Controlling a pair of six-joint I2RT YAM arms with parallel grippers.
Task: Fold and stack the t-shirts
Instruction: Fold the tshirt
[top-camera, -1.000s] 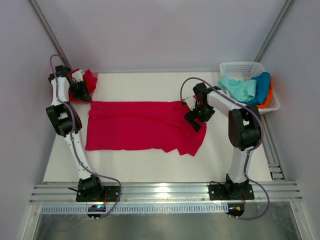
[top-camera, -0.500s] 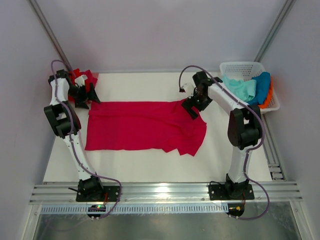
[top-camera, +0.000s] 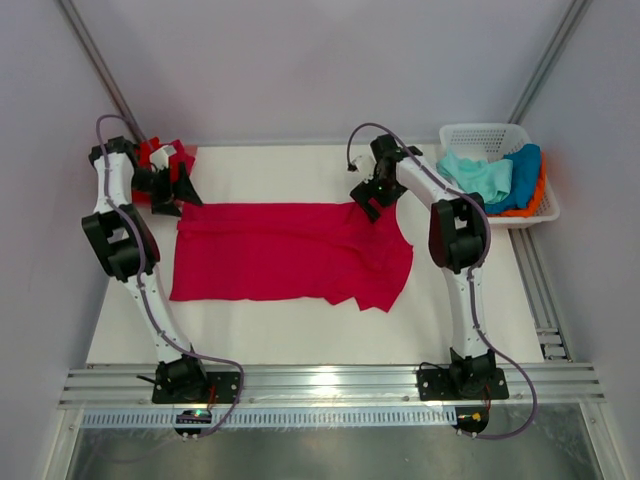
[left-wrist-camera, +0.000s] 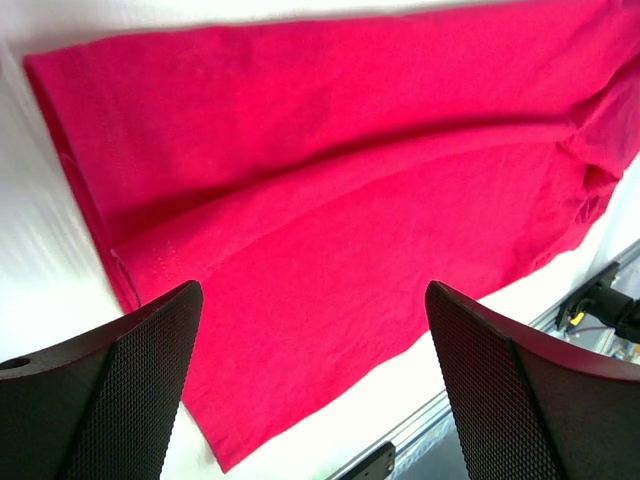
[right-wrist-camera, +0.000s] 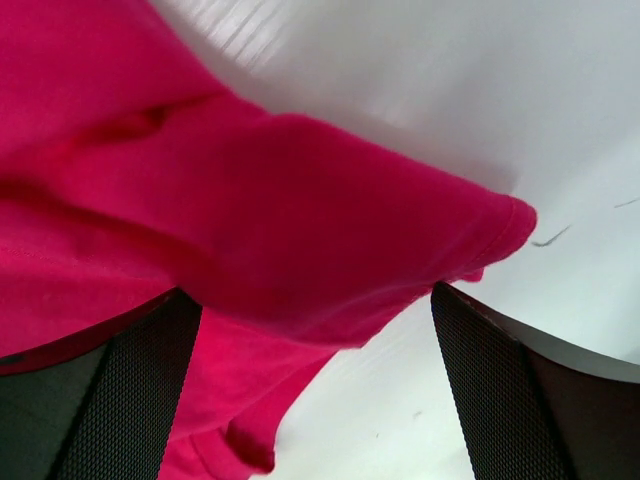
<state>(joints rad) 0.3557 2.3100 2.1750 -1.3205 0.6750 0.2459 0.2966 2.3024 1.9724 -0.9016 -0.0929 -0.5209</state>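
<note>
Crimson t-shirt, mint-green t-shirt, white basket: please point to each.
crimson t-shirt (top-camera: 280, 250), top view, middle of the cloth.
mint-green t-shirt (top-camera: 478, 176), top view, its bunched middle.
white basket (top-camera: 485, 128), top view, far rim.

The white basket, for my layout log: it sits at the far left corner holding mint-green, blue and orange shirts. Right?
No. The top view shows the basket at the far right corner, not left, holding a mint-green shirt, a blue shirt and an orange shirt.

Left jaws newly wide (right arm (top-camera: 420, 185) farther back)
</note>
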